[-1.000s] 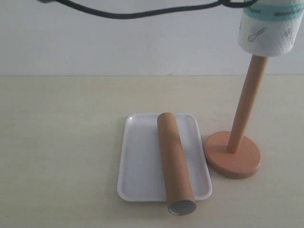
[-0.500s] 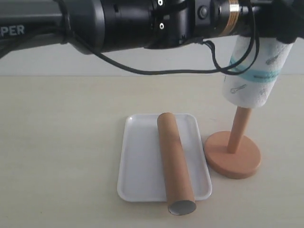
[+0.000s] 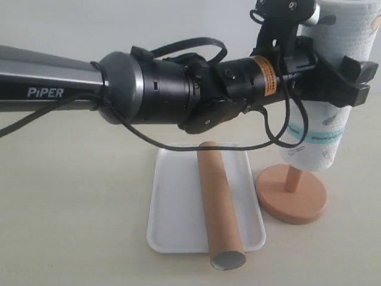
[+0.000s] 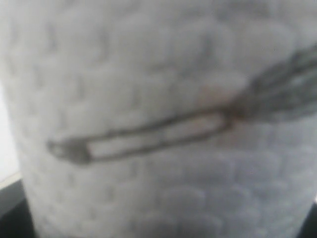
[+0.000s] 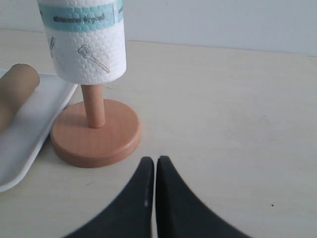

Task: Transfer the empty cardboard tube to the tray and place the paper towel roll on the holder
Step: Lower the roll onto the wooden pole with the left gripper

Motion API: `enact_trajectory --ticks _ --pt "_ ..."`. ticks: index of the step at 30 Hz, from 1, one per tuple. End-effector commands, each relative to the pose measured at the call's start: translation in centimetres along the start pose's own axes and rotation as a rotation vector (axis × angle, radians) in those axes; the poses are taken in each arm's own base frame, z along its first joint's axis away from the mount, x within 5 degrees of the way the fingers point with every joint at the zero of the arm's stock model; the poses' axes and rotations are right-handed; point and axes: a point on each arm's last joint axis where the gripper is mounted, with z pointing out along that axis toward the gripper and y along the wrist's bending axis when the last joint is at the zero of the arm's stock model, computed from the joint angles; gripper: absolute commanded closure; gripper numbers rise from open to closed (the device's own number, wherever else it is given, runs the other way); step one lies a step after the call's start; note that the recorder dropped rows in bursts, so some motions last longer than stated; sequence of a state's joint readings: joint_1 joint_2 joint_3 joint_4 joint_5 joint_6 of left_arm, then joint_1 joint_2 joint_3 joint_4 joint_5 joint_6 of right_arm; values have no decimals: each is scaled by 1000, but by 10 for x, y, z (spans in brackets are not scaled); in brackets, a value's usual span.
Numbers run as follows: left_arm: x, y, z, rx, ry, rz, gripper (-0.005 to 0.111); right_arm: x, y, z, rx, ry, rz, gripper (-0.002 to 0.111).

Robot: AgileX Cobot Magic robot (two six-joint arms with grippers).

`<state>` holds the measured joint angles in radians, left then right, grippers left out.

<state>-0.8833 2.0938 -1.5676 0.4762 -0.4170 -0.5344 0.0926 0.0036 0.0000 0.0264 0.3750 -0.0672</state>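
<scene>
Black against white: pinching the thick white paper towel roll with its teal band and utensil drawings [image 3: 324, 140] between the left fingers [image 3: 350, 80], one lying across the near side, the other hidden behind. Holding it threaded over the pole of the light reddish-brown wooden holder with the round disc base [image 3: 292, 193], seeming to lean slightly in the exterior view, lower edge hanging clear of the disc with a short stretch of pole showing beneath. Filling the left wrist view with nothing but embossed paper. Holding the right fingers [image 5: 152, 163] pressed together on nothing, well above the pale table [image 3: 71, 208], near the disc but apart from it. Farther out, seeing the long brown hollow cardboard tube [image 3: 217, 202] lying lengthwise on the flat white rounded-corner tray [image 3: 169, 202], just beside the disc, near end poking past the rim.

Risking, probably, a jam: lowering with the roll tilted could be wedging the core on the pole and dragging or tipping the holder toward the tray. Risking also a dented roll from squeezing soft paper too hard, or a drop and wobble from letting go this high. Possibly nudging the overhanging tube off the tray with the forearm passing above it.
</scene>
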Motion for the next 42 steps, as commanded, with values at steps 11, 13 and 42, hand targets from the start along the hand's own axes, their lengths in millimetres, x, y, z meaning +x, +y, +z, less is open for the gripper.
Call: enact_trajectory --ticks 11,13,42 --pt "77 11 -12 0 -10 -28 103 -1 0 0 4 -17 2 107" --pt "84 12 -10 3 -7 -7 103 -1 0 0 4 -17 2 107" --pt "44 1 -23 37 76 117 24 -1 0 0 4 -17 2 107"
